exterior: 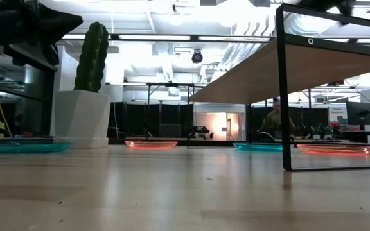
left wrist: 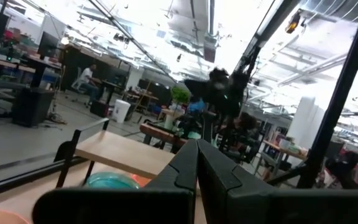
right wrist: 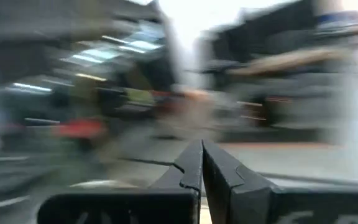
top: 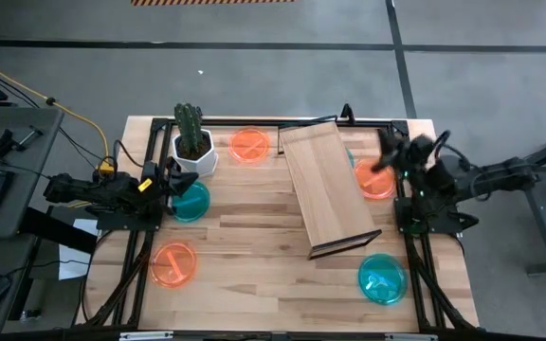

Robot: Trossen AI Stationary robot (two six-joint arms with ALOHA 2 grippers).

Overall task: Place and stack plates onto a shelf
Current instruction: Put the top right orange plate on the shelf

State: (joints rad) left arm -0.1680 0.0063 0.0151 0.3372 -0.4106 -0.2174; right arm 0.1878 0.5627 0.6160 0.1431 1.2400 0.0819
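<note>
I see six plates on the butcher-block table (top: 245, 223), none of them on the shelf (top: 325, 185). The shelf, a light-wood plank on a dark frame, sits right of centre and is turned at a slant, its far end near the table's far edge and its near end toward the right.

An orange plate (top: 249, 145) lies at the far edge, just left of the shelf's far end. A second orange plate (top: 375, 179) lies just right of the shelf, close to the right edge, and a sliver of teal shows beside the shelf just beyond it. On the left, a teal plate (top: 190, 202) lies just near of the white hexagonal cactus pot (top: 194, 152), and a third orange plate (top: 173, 264) lies in the near-left part of the table. Another teal plate (top: 382, 278) lies at the near right, beyond the shelf's near end.

My left gripper (top: 172, 183) is at the left edge, just beside the left teal plate and the pot; in its wrist view the fingers (left wrist: 188, 165) are pressed together with nothing between them. My right gripper (top: 389, 152) is at the right edge, just over the far side of the right orange plate; its fingers (right wrist: 194, 165) also meet, holding nothing.
</note>
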